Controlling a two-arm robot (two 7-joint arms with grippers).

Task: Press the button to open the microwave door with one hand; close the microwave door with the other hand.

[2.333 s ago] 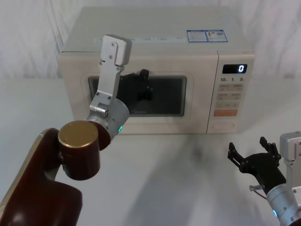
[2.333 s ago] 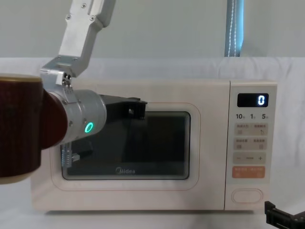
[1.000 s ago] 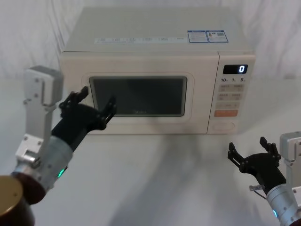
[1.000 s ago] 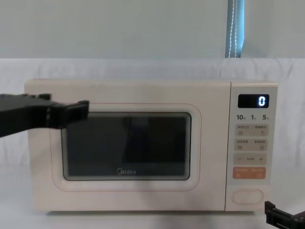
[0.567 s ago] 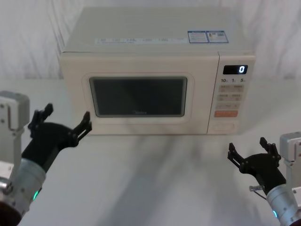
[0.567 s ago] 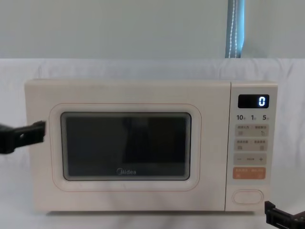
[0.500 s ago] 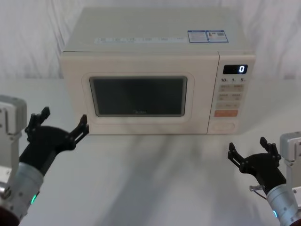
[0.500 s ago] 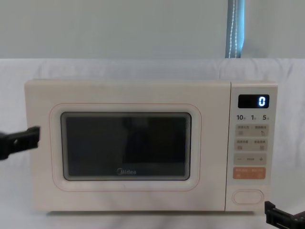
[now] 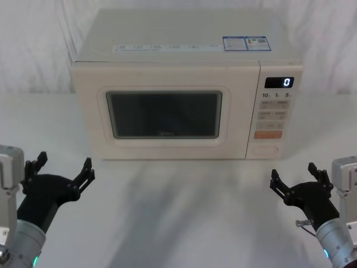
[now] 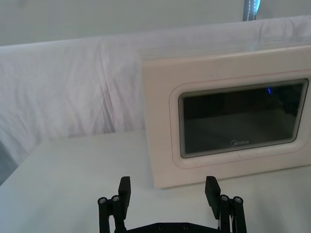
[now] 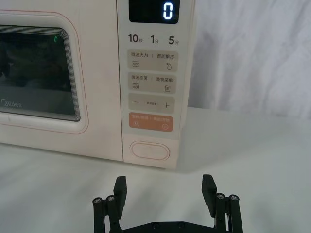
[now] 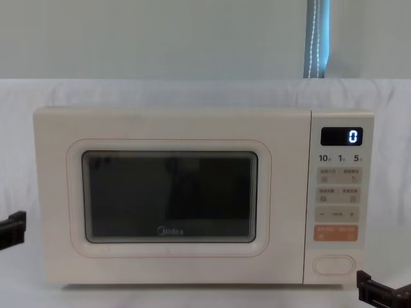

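Two grippers, left (image 9: 60, 174) and right (image 9: 297, 181), jaws wide, empty; one shut microwave door (image 9: 163, 114).

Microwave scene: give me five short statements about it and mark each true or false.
1. The microwave door is shut. True.
2. The left gripper is pressed against the door's window. False: it hovers open over the table, in front of the microwave's left corner and clear of it.
3. The display reads 0. True.
4. The right gripper is pushing the button. False: it is open and short of the button, touching nothing.
5. The button sits above the orange key. False: it sits below it.
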